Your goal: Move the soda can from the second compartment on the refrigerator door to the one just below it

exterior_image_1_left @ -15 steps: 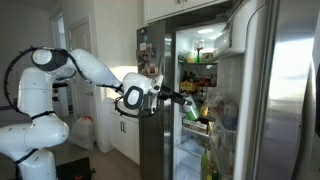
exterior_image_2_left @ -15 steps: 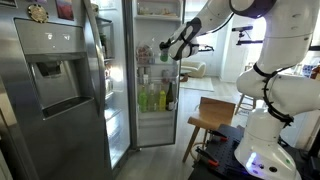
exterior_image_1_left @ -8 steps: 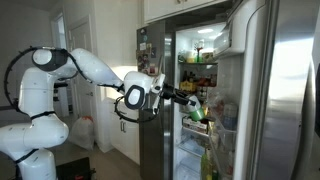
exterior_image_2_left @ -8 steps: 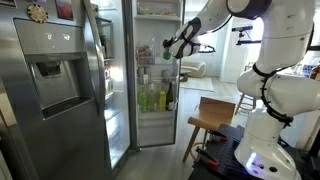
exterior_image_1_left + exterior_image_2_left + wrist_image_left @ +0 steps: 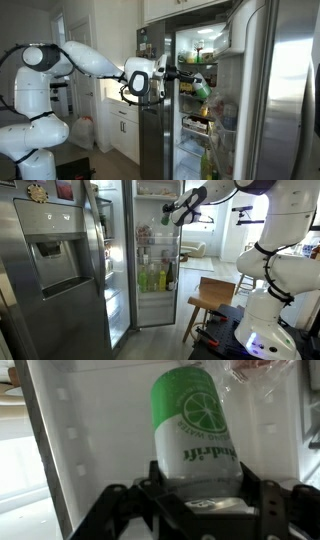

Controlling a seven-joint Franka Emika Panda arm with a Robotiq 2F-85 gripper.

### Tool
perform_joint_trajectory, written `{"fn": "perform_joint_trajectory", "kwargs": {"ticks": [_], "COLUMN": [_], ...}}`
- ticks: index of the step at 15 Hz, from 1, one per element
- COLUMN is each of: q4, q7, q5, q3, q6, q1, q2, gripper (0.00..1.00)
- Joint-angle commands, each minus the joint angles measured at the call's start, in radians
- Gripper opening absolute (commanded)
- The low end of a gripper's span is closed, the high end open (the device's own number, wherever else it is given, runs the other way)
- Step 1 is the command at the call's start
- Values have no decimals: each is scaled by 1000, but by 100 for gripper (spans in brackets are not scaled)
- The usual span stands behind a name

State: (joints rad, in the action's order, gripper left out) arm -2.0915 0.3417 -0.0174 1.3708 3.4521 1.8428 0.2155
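Note:
The soda can, green and white with a lime picture, fills the middle of the wrist view. My gripper is shut on its lower part, one black finger on each side. In an exterior view the gripper holds the can in front of the open refrigerator, beside the white inner lining of the refrigerator door. From the opposite side, the gripper hangs high at the fridge opening; the can's green end shows at its fingertips there.
Bottles stand in a lower door bin below the can. Green and yellow bottles fill a shelf. A steel door with an ice dispenser stands close by. A narrow steel door with magnets lies behind the arm. Wooden chair nearby.
The arm has lifted the held can upward, from about mid-height of the door to a higher level. The grip stayed shut.

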Motion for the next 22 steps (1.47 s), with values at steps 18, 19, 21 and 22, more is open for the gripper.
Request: {"fn": "perform_joint_trajectory", "kwargs": {"ticks": [18,19,21,22], "q4": [-85,-101,-139,-157], "q7": [-31,-28,-148,-164], "q5": [193,231,186,194], "q3": [-182,-214,-372,-426], "q6": [21,21,16,18], "q1": [-196,-221,-398,-450], "q2": [-141,-142,-173,-180], "gripper": [48,48,48,48]}}
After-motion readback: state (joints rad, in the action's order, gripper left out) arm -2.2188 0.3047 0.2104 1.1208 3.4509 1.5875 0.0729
